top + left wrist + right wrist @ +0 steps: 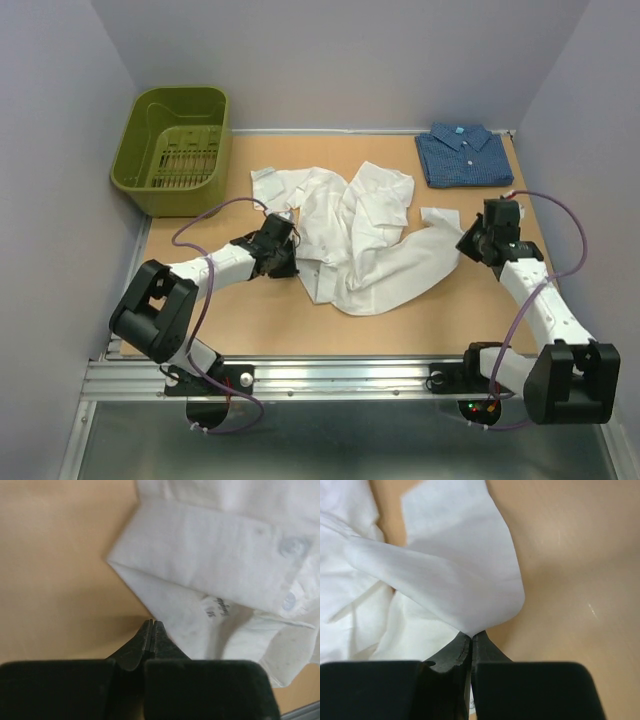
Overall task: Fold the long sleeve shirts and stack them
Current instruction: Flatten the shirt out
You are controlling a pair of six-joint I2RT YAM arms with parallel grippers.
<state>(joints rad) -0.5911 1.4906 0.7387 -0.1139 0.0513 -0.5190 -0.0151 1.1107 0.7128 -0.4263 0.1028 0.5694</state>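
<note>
The white shirt [360, 235] lies crumpled and spread out in the middle of the counter [250, 320], its body bunched in loose folds and one sleeve [425, 262] trailing toward 3 o'clock. The blue shirt [465, 155] sits folded in a neat rectangle, collar up, in the counter's corner at about 1 o'clock, well apart from the white one. A green basket [170, 195] stands in the opposite corner at about 11 o'clock, partly overhanging the counter's edge. The left pincer [288, 255] is low at the white shirt's 9 o'clock edge. In the left wrist view its jaws are pressed together, and the left pincer's tip [151, 626] meets a folded edge of the cloth, near a small printed label [216, 611] and two pale buttons [292, 547]. Whether any fabric is caught between the jaws cannot be told. The right pincer [465, 242] is at the sleeve on the shirt's 3 o'clock side. The right wrist view shows the right pincer [471, 636] closed, with a rounded fold of the white sleeve [470, 580] running straight into its tip, so it grips the white shirt there.
</note>
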